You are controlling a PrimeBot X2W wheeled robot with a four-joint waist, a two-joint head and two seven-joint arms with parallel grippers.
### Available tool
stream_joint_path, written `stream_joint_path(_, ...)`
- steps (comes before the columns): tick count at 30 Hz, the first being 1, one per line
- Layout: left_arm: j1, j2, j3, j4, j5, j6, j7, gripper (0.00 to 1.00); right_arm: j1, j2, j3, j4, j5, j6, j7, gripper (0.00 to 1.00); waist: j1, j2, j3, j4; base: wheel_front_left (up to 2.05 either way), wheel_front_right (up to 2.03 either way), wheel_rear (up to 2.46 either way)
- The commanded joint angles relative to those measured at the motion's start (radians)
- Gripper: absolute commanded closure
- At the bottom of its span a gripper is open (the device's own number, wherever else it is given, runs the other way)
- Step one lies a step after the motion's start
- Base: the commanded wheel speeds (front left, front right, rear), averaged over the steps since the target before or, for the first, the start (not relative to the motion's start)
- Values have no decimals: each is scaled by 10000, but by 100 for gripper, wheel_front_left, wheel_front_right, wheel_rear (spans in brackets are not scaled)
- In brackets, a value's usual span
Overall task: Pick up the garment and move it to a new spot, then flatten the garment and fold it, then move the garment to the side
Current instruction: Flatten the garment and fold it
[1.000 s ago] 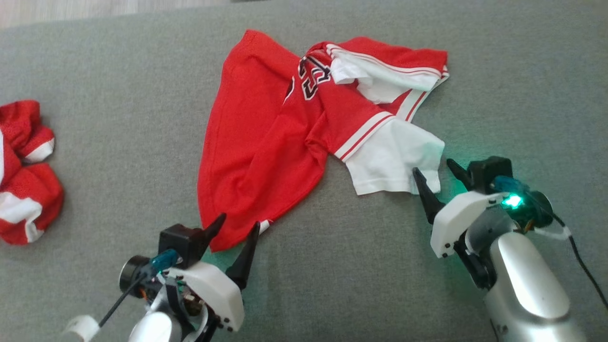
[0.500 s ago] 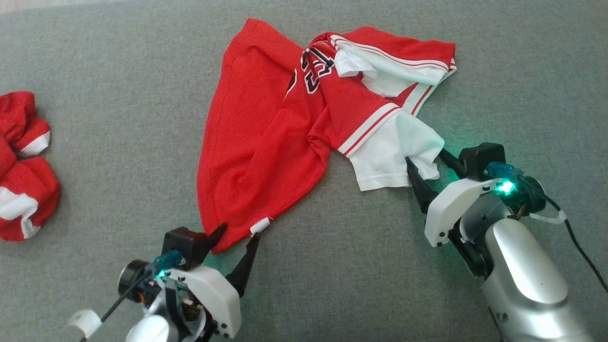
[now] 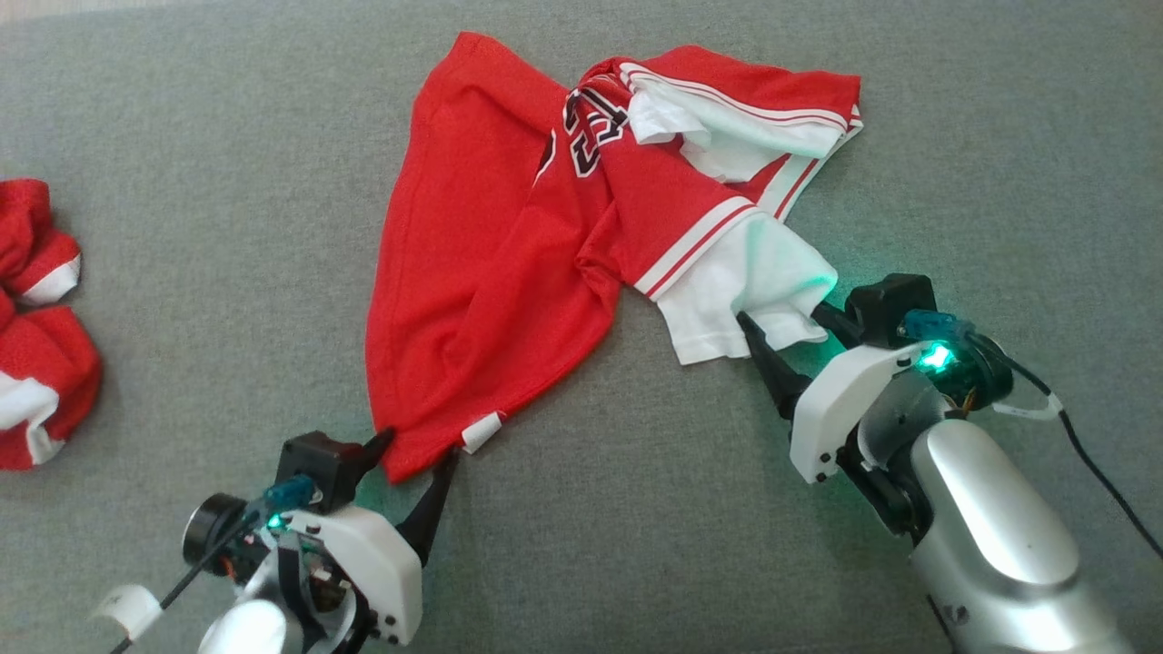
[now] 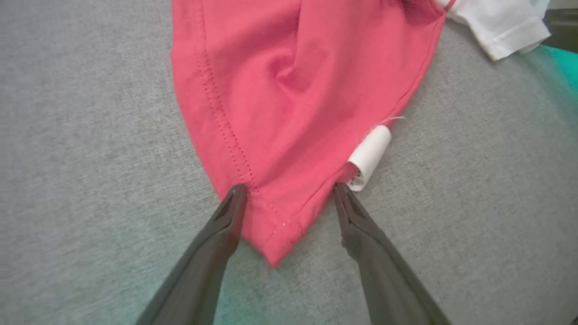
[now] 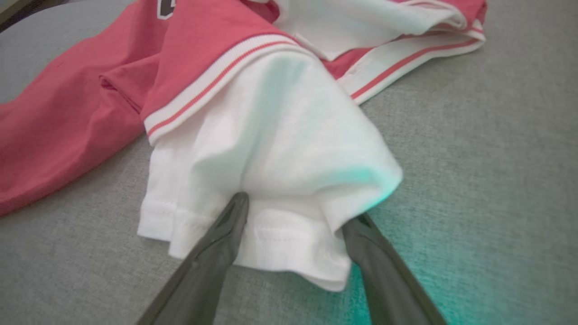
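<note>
Garment (image 3: pixel 509 272): thin red jersey knit, limp and creased, with a black-and-white number print near the top and white-and-red striped trim. You find it in the middle of the surface (image 3: pixel 182 272), spread unevenly, its upper right part bunched and folded over itself.
Hem (image 4: pixel 226 131): a stitched line with a row of tiny holes, running down to a pointed corner on the robot's left.
Sleeve (image 3: pixel 736 291): soft white cloth with a double-stitched cuff, puffed into a rounded fold at the garment's lower right edge.
Tag (image 3: pixel 480 431): small and white, curled into a tube, on the hem just beside the corner.
Surface: flat grey woven fabric with a fine grain.
Second garment (image 3: pixel 36 363): red and white, crumpled in a heap at the far left, well apart.
Left arm: enters from your lower left, wrist low, fingers aimed at the red corner.
Left gripper (image 3: pixel 418 447): jaws spread wide, straddling the corner. Fabric lies between the fingers, nothing pinched. One tip sits just beside the tag.
Right arm: silver forearm rises from your lower right, angled up-left. A green wrist light tints the sleeve.
Right gripper (image 3: pixel 780 313): jaws spread wide around the cuff. One finger lies over the cuff stitching, the other tip is tucked under the fold. Not clamped.
</note>
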State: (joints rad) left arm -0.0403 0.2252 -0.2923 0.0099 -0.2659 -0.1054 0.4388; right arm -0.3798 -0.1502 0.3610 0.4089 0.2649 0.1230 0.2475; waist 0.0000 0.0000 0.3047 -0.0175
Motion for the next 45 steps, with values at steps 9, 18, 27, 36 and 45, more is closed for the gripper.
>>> stream_joint_path(9,-185,436,-22,476,-253,-34,608,40,75,-148,505,-139,754,77,415,39,0,0,-4,-50,0,0,0)
stream_joint_path(18,-401,364,172,830,-764,-64,122,100,-95,162,98,-538,2314,77,-100,100,0,0,-215,-201,0,0,0)
stream_joint_path(27,-729,266,1315,-1198,-2059,-6,-302,100,-80,-151,-1054,-3338,4978,77,-139,100,0,0,-755,-397,0,0,0)
stream_joint_path(36,-1622,679,2099,-4645,-3187,50,598,100,-72,-711,-3025,-7293,6571,77,1387,100,0,0,-1658,-587,0,0,0)
stream_joint_path(45,-3838,1152,2920,-6891,-4426,453,1945,100,-1504,-354,-5082,-9533,6806,77,3542,100,0,0,-2040,-937,0,0,0)
